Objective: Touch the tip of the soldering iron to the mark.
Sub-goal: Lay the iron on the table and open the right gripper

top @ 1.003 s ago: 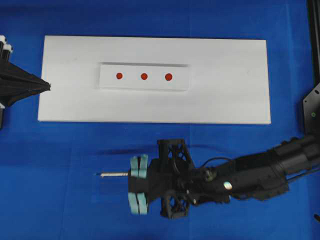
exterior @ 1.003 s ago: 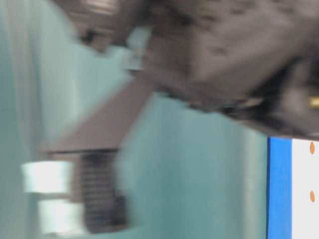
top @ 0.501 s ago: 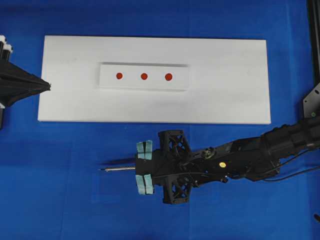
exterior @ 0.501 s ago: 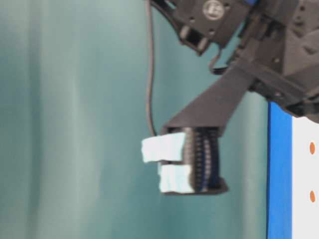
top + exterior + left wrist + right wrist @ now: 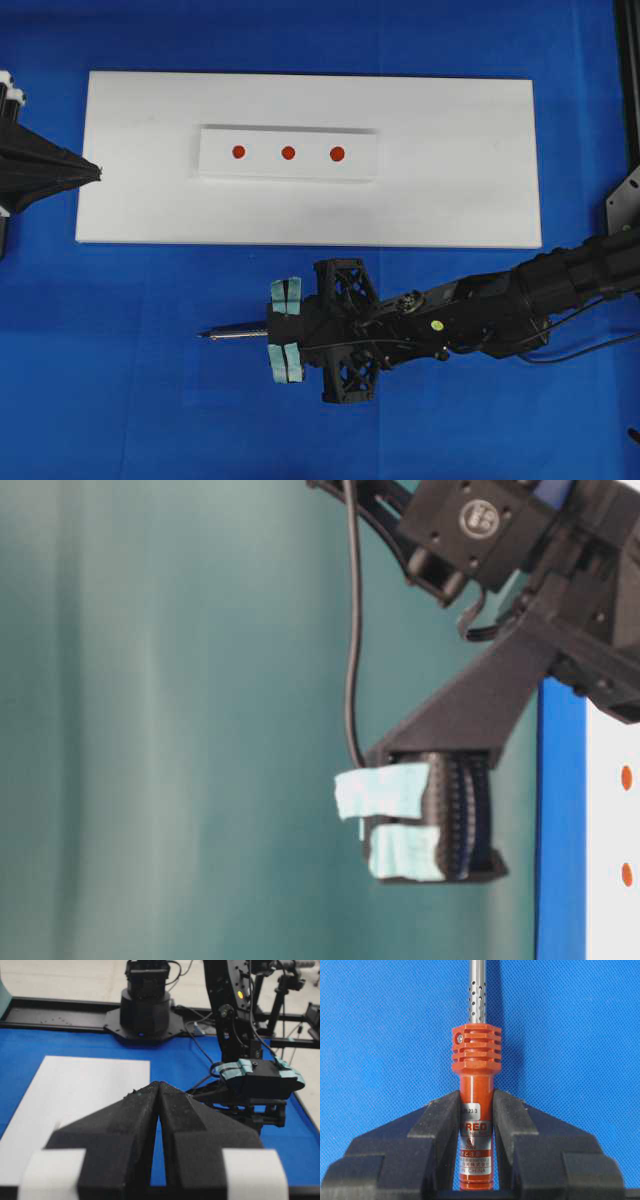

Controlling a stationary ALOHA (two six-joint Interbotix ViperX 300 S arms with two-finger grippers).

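Blue cloth covers your desk point(image 5: 120, 330), and a long white board point(image 5: 460, 170) lies across its far half in the overhead view. On that board sits a smaller white strip point(image 5: 288, 153) carrying three red marks in a row: left mark point(image 5: 238, 152), middle mark point(image 5: 288, 153), right mark point(image 5: 337, 153).

Your right hand point(image 5: 476, 1110) is clamped on the soldering iron point(image 5: 475, 1105). The wrist view shows both black fingers point(image 5: 440, 1125) pressed against the orange-red handle just below the ribbed collar, with the perforated silver shaft running straight out ahead over bare blue cloth. Seen from overhead, the right hand point(image 5: 284, 335) lies on the near side of the white board, clear of its edge, and the soldering iron point(image 5: 235, 334) points roughly level toward the left of the view. Its tip is over the cloth, well apart from the white strip and from all three marks; nothing touches the board.

Your left hand point(image 5: 159, 1091) has its fingers together, tips meeting with nothing between them. Overhead, the left hand point(image 5: 92, 173) sits at the left end of the white board, its point just at the board's edge.

A black cord point(image 5: 350, 630) hangs beside the right hand in the table-level view.
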